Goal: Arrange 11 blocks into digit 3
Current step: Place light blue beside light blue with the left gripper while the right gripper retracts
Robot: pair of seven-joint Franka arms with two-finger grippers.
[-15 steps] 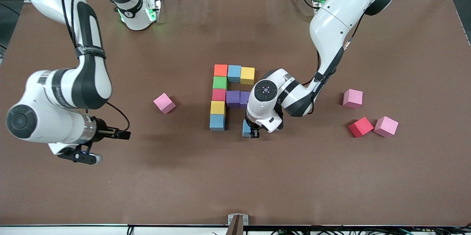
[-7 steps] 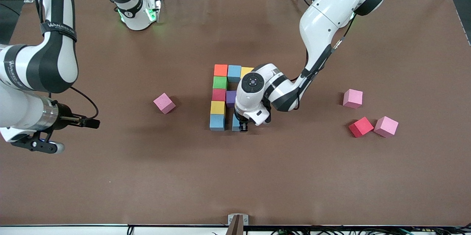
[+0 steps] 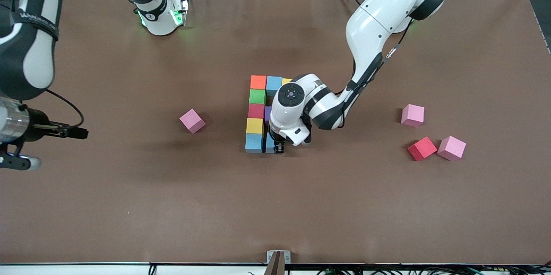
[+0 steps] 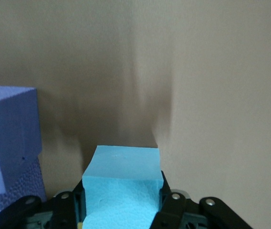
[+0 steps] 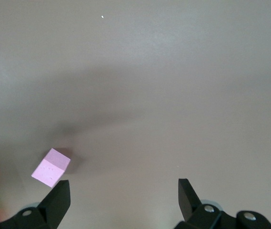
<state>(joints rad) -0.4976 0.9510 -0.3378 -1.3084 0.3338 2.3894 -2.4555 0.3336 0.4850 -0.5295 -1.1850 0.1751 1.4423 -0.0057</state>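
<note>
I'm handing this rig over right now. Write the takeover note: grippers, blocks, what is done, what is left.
Left gripper: shut on a blue block, low beside the blue corner block at the figure's row nearest the front camera.
Right gripper: open, holding nothing, waiting up over the right arm's end of the table.
Done: orange, green, red, yellow blocks in the column; blue and yellow blocks in the row farthest from the camera; purple in the middle row, mostly hidden.
Left: release this blue block, then fetch the loose red block toward the left arm's end. The pink cubes stay out.
</note>
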